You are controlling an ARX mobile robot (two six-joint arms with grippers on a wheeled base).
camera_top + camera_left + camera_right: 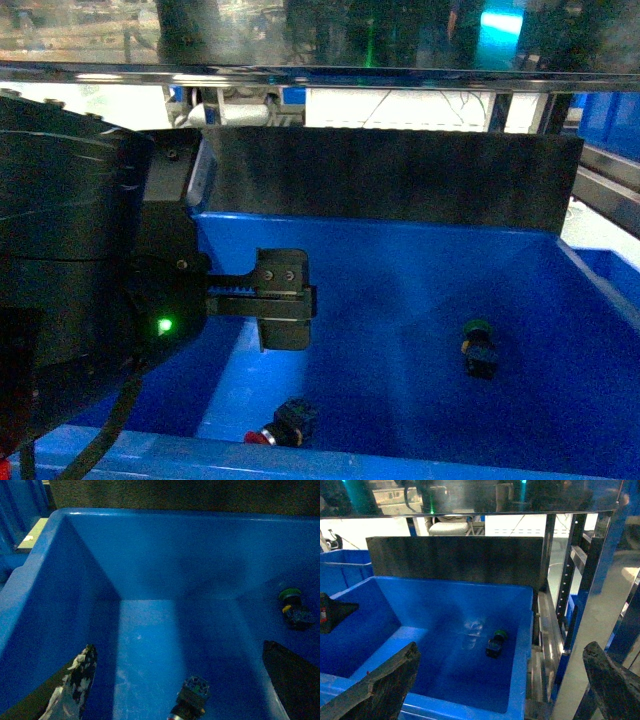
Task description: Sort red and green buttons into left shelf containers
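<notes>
Nearest the head camera: the left arm's dark housing, filling the left edge of view, green indicator lit. Its claw, the left claw (283,312), reaches rightward over the blue bin (420,235), above the left part of the floor. Left wrist view: fingers spread wide apart, one finger (80,677) low left, the other low right, nothing between them. Claw holds nothing.

Red button (283,424) lies on the bin floor against the near wall, just below and toward the camera from the left claw. It lies on its side, red cap pointing left, dark base to the right; long axis runs roughly left-right in head view. In the left wrist view it sits at the bottom edge between the fingers, slightly right of centre.

Green button (477,347) lies further right on the floor, well apart from the red one, cap toward the far wall, base toward the camera.

Right claw (500,680): seen from its own wrist only, fingers wide apart, empty, held back outside the bin's near rim.

Judgement: left arm is nearer the red button; reaching it calls for a descent and a pull back toward the near wall.
</notes>
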